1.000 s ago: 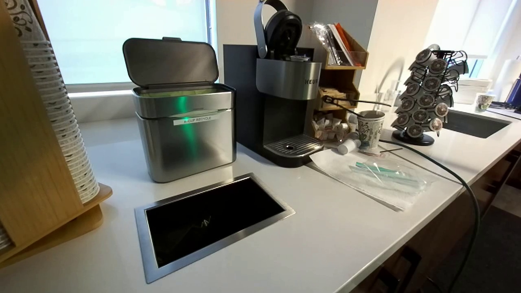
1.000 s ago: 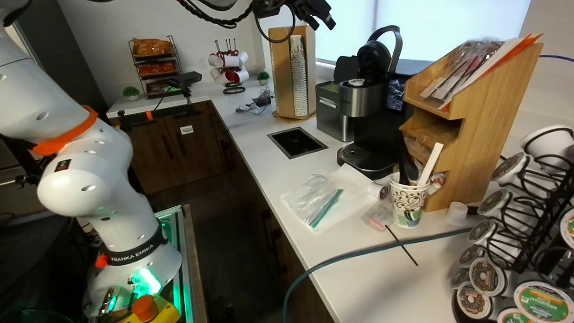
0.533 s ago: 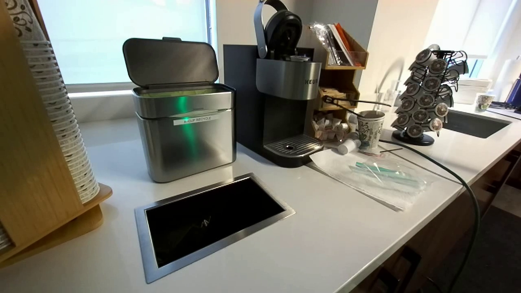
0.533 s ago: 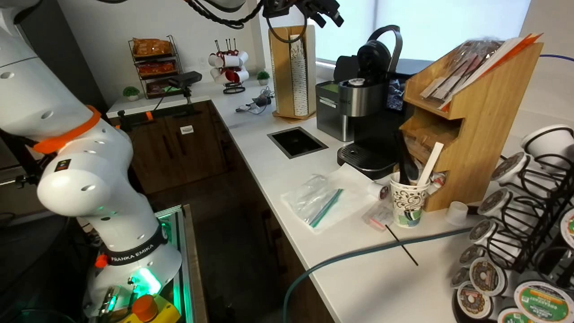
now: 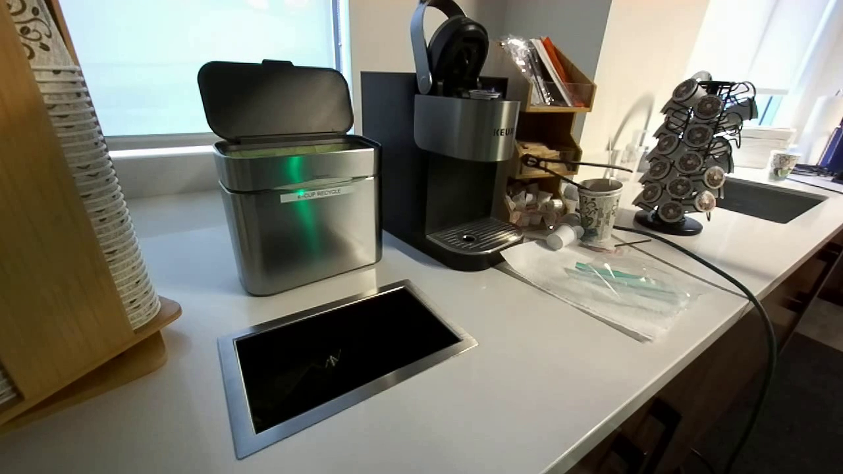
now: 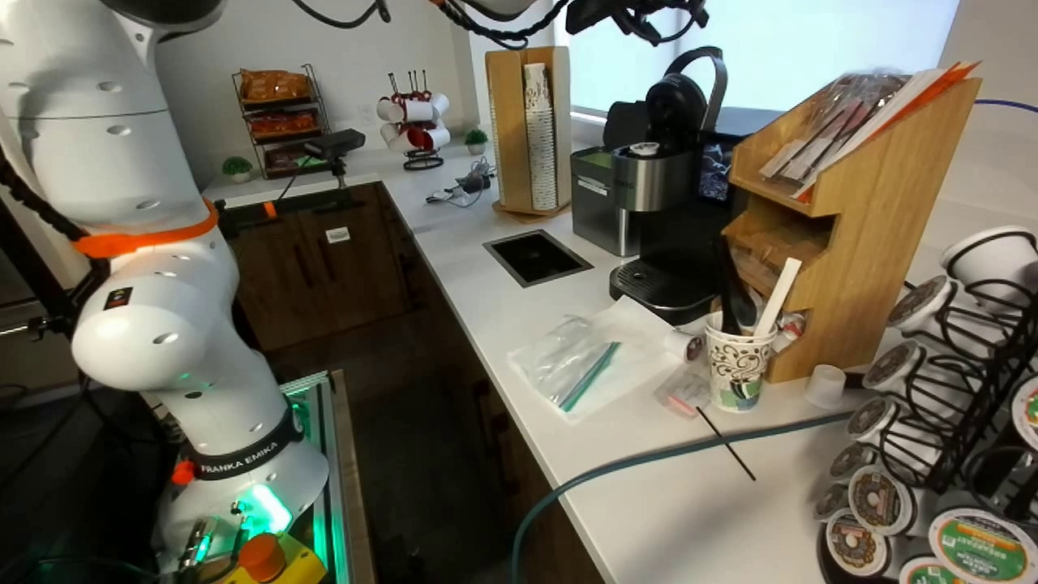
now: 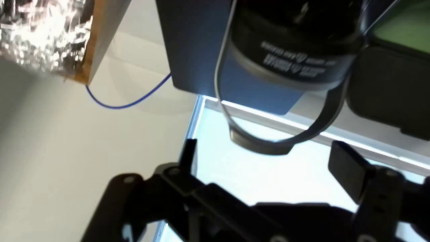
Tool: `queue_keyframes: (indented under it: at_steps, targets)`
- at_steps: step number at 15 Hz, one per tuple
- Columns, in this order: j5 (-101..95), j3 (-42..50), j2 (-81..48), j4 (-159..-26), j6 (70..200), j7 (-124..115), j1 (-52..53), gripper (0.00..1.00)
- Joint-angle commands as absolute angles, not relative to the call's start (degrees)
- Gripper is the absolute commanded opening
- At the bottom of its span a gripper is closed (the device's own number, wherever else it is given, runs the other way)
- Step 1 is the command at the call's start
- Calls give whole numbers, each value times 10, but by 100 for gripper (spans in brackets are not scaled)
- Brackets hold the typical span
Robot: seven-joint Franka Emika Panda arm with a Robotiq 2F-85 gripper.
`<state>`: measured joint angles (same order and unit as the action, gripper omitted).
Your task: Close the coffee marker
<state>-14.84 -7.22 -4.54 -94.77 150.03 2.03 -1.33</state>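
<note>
The coffee maker point(image 5: 466, 128) stood at the upper middle of an exterior view, its hinged top point(image 5: 459, 56) tipped back. In my wrist view its looped handle point(image 7: 262, 145) showed near the centre, just above the gap in my gripper point(image 7: 267, 161), whose fingers point(image 7: 347, 169) stood wide apart. A steel bin point(image 5: 299, 230) sat left of the maker, lid point(image 5: 275, 99) raised; a wooden organizer point(image 6: 872, 243) stood upper right in an exterior view.

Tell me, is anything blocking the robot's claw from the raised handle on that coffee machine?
Nothing visible is. In the wrist view, the open gripper faces the raised handle of the coffee machine, and no object shows between them.
</note>
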Motion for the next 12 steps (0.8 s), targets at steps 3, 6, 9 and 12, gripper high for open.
queue_keyframes:
  at_steps: [3,6,9,12]
  targets:
    - [-169,-37,-106,-857,1515,12,17,100]
    - [-193,-53,-140,-812,1516,-14,3,100]
    - [-194,-53,-146,-804,1516,-15,3,100]
    - [-199,-51,-152,-793,1513,-19,5,100]
